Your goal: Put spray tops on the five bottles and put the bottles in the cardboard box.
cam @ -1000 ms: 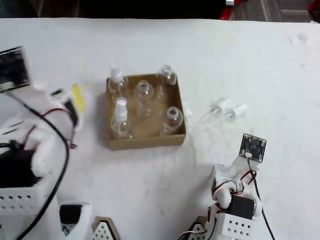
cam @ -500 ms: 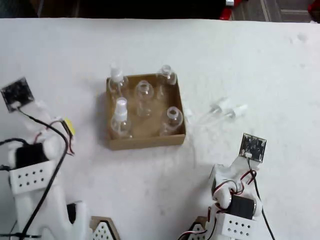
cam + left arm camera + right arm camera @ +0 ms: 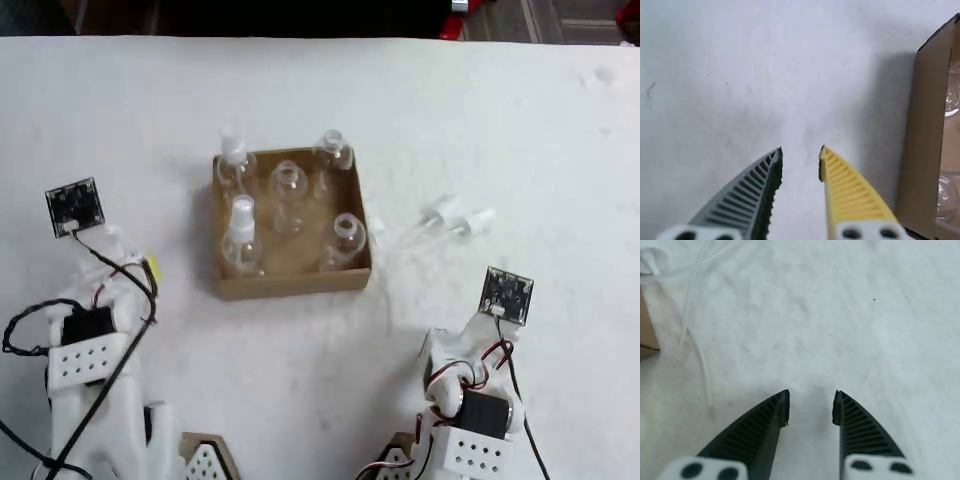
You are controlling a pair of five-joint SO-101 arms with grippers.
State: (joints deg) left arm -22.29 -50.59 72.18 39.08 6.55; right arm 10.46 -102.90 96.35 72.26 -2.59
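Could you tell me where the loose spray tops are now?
In the high view, the loose spray tops lie on the table just right of the cardboard box, beyond the right arm.

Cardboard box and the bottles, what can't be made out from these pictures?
High view: loose spray tops beside the cardboard box blur together; count unclear.
Left wrist view: the edge cuts off the box; bottles show as slivers.
Right wrist view: the corner cuts off a spray top's head.

Both end effectors (image 3: 801, 148) (image 3: 811, 391) ajar.
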